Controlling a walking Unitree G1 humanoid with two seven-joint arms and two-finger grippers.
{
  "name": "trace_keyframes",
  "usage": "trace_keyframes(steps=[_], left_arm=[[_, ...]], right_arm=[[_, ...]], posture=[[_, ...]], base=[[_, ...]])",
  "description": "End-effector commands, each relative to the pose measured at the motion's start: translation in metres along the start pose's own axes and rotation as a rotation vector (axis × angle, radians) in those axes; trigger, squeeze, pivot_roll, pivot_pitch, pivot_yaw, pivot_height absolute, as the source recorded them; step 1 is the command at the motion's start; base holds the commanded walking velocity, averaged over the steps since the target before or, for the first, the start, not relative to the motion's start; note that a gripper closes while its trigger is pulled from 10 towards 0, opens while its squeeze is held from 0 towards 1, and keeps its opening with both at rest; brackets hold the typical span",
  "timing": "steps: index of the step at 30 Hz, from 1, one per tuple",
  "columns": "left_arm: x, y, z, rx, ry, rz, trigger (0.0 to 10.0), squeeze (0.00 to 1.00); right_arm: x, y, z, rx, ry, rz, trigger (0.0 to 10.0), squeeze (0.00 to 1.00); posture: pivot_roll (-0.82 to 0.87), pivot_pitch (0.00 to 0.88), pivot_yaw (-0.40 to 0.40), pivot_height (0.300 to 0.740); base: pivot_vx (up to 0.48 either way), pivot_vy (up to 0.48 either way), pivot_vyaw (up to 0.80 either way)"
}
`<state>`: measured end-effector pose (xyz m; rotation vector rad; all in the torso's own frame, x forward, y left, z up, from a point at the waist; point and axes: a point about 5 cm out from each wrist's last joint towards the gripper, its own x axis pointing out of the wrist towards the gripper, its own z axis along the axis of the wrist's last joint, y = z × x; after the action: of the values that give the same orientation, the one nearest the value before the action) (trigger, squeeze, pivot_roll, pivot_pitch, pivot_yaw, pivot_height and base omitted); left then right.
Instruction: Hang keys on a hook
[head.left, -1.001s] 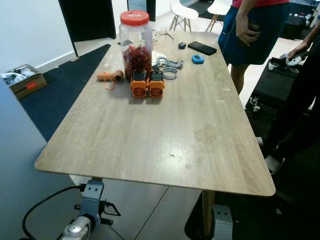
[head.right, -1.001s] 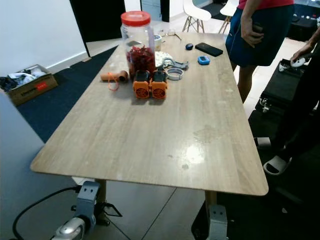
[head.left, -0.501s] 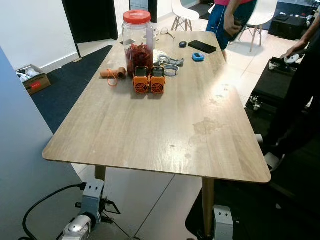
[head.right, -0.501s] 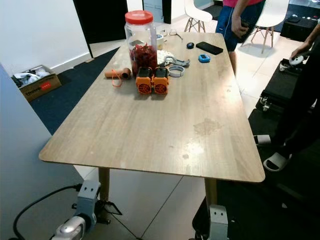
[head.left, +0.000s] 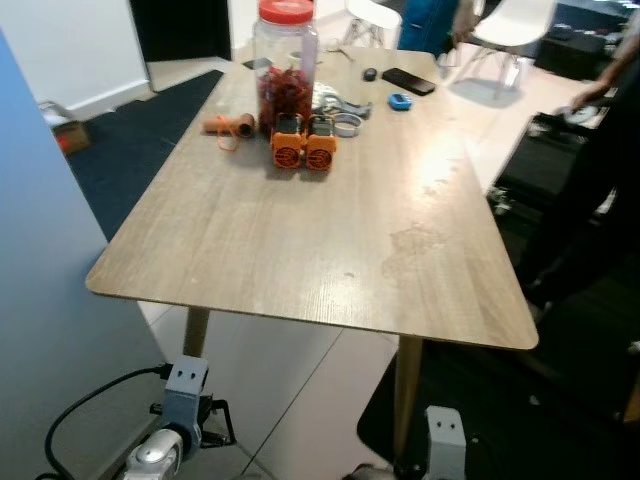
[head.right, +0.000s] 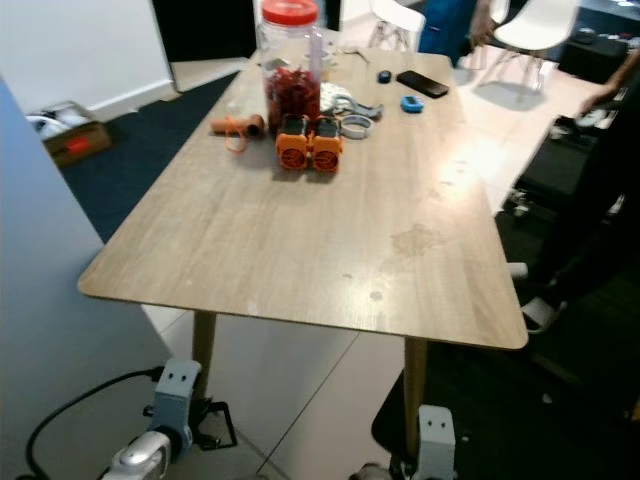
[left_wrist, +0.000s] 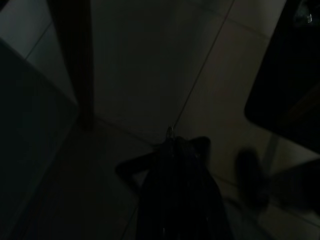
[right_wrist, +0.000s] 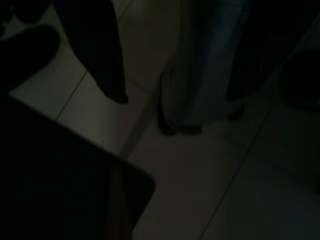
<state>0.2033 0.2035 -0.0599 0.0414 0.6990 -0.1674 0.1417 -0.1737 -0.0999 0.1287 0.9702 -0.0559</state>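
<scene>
first, back away from the table (head.left: 300, 240) and turn left before lifting either arm; nothing to grasp within reach yet. judging by the layout, step in hand is the approach toward the keys. move toward the wall on the left rather than leaning over the long top, and turn the head camera left so the target comes into sight.

no keys in sight yet: the small grey thing at about 12 o'clock, far end of the table, just beside the red-lidded jar (head.left: 286, 55) and just beyond the two orange gadgets (head.left: 305, 148), looks like a strap. check again once turned. no hook seen anywhere, so look for it after the pickup.

left arm (head.left: 170, 425) hanging low at about 7 o'clock, below the near table edge; right arm (head.left: 442, 440) low at about 5 o'clock. both well apart from the keys.

left gripper (left_wrist: 172, 165) pointing down at dark floor tiles; cannot tell whether open or closed. right gripper (right_wrist: 70, 50) likewise over dark floor, state impossible to tell. nothing made out in either.

mind the person (head.left: 590, 180) at about 2 o'clock when moving round.
</scene>
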Motion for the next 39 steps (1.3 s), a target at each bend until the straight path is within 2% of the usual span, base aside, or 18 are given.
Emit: trace_keyframes(steps=[1,22,39], left_arm=[[-0.0028,0.0029,-0.0057,0.002,0.020,0.006,10.0,0.00],[-0.0047,0.0047,-0.0069,-0.013,0.006,0.017,10.0,0.00],[-0.0050,0.0032,-0.0065,-0.029,-0.015,0.014,10.0,0.00]], right_arm=[[-0.0005,-0.0011,-0.0028,0.006,0.016,-0.003,10.0,0.00],[-0.0003,0.0005,-0.0028,0.003,0.017,0.003,10.0,0.00],[0.0004,0.0012,-0.0001,0.006,0.008,0.005,10.0,0.00]], posture=[[0.11,0.026,-0.026,0.740],[0.12,0.033,-0.031,0.740],[0.12,0.039,-0.034,0.740]], base=[[-0.330,0.000,0.00],[-0.323,0.000,0.00],[0.000,0.000,0.00]])
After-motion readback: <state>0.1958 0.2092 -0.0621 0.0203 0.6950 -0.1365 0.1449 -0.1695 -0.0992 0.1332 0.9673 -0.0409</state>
